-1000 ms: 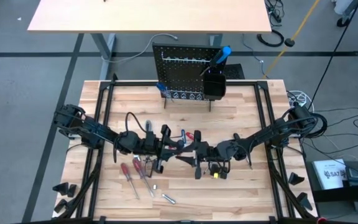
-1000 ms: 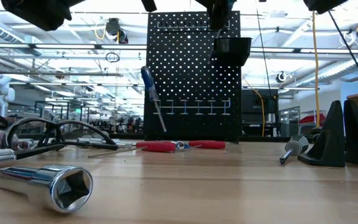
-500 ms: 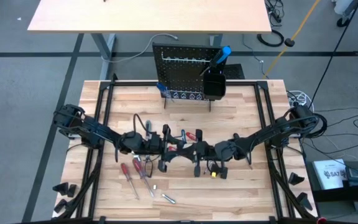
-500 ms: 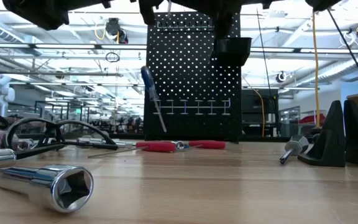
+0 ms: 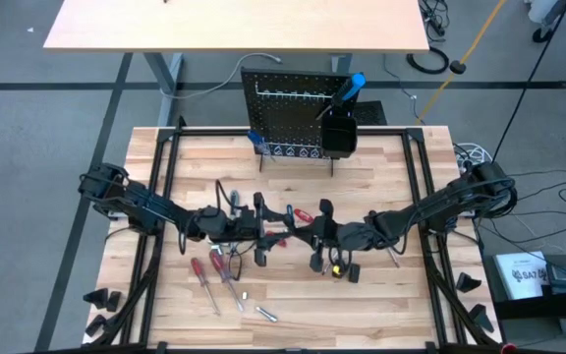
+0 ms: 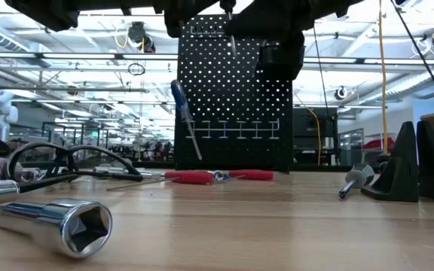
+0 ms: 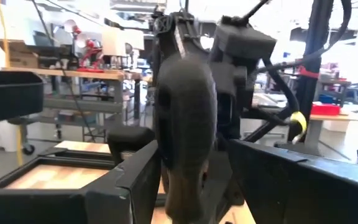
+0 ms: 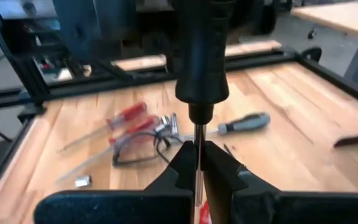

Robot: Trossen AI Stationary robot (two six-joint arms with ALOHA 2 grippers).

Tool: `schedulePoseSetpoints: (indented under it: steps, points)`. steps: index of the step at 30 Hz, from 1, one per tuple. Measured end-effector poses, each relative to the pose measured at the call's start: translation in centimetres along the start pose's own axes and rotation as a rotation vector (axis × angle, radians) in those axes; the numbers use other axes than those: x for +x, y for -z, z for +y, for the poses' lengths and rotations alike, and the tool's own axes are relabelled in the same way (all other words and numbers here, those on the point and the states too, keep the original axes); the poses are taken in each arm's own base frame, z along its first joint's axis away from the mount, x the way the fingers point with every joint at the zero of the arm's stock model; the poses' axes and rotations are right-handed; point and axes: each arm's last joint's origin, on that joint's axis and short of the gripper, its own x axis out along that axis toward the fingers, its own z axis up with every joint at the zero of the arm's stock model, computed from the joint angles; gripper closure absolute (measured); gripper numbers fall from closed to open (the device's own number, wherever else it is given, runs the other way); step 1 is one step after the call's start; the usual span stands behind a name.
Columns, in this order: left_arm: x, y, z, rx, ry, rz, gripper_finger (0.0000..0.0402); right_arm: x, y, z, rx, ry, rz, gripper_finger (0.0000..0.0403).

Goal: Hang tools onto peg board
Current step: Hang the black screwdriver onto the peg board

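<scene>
Over mid counter [image 5: 381, 167] the right hand [image 8: 197, 163] is clenched on the thin metal shaft of a dark-handled screwdriver [image 8: 201, 50]; the tip sticks out below its fingers. The left hand [image 5: 263, 236] stands released just beside it, its view blocked by the dark handle between its open fingers. The black perforated peg board [image 5: 298, 113] stands upright at the far edge. Red-handled screwdrivers [image 5: 204, 273] lie nearby.
</scene>
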Motion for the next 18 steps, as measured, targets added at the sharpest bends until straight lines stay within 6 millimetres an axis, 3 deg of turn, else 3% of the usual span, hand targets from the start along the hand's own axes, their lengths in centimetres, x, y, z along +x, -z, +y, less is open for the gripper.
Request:
schedulePoseSetpoints:
  steps: [8,18]
  points:
    - [0.10,-0.19,0.52,-0.005,-0.040,-0.014,0.0213,0.11,0.42,-0.27,0.005,0.017,0.036,0.0399]
    - [0.11,-0.04,0.72,-0.006,-0.086,0.001,0.0277,0.20,0.46,-0.49,0.003,0.026,0.043,0.0399]
